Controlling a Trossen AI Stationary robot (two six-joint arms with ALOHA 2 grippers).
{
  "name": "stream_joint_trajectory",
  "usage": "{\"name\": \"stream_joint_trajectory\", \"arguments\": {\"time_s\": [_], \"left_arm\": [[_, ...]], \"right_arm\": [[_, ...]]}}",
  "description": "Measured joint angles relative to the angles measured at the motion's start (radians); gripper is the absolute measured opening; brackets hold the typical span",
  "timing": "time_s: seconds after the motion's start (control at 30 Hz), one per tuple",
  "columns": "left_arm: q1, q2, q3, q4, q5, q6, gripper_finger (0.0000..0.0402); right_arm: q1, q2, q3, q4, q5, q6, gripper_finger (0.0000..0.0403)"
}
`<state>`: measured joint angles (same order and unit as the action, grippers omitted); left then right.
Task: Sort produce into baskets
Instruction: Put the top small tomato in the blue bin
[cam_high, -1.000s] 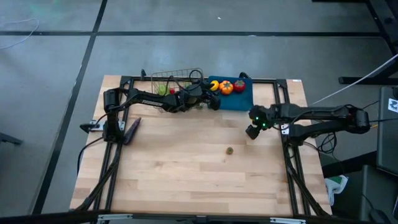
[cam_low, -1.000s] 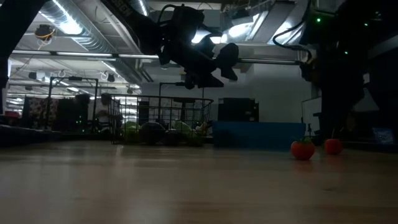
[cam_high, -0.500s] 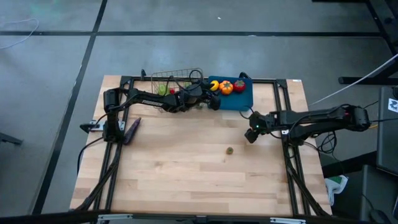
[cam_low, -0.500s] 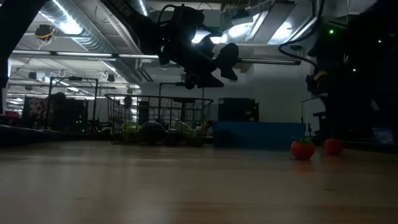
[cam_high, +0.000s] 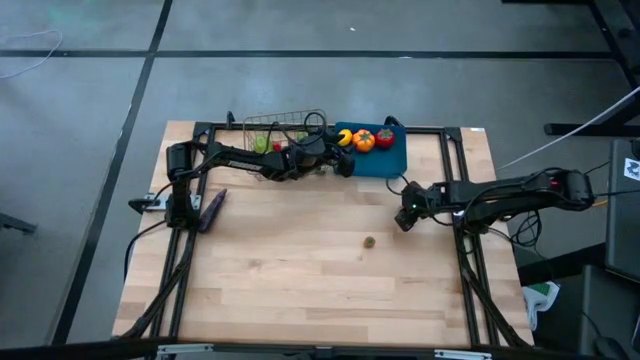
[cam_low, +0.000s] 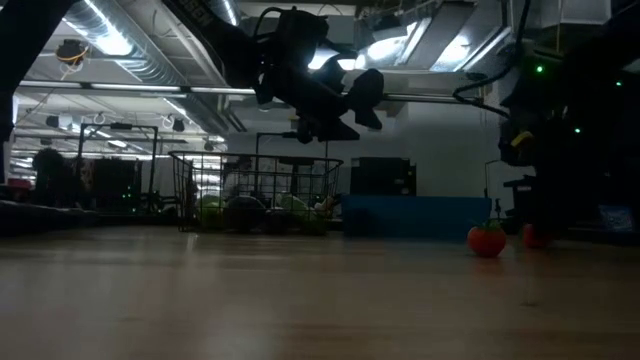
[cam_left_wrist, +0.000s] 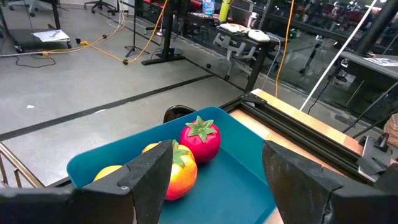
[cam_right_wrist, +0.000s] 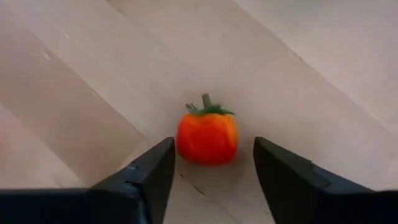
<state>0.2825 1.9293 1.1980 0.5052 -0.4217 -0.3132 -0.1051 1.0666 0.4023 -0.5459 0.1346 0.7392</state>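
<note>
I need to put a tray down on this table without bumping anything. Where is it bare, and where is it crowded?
The wooden table is bare across its near half, below the small dark item. The far edge is crowded: wire-mesh basket, blue plastic bin, left claw. Right claw hangs open over a small red-orange tomato.
</note>
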Motion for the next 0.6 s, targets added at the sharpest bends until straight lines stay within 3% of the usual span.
{"name": "stream_joint_trajectory", "arguments": {"time_s": [0.33,0.6], "left_arm": [[0.0,0.0,0.0,0.0,0.0,-0.001,0.0244],[-0.011,-0.044,0.0,0.001,0.0,0.091,0.0244]], "right_arm": [[0.0,0.018,-0.012,0.117,-0.014,-0.01,0.0115],[0.0,0.017,0.003,0.284,-0.016,-0.017,0.0115]]}}
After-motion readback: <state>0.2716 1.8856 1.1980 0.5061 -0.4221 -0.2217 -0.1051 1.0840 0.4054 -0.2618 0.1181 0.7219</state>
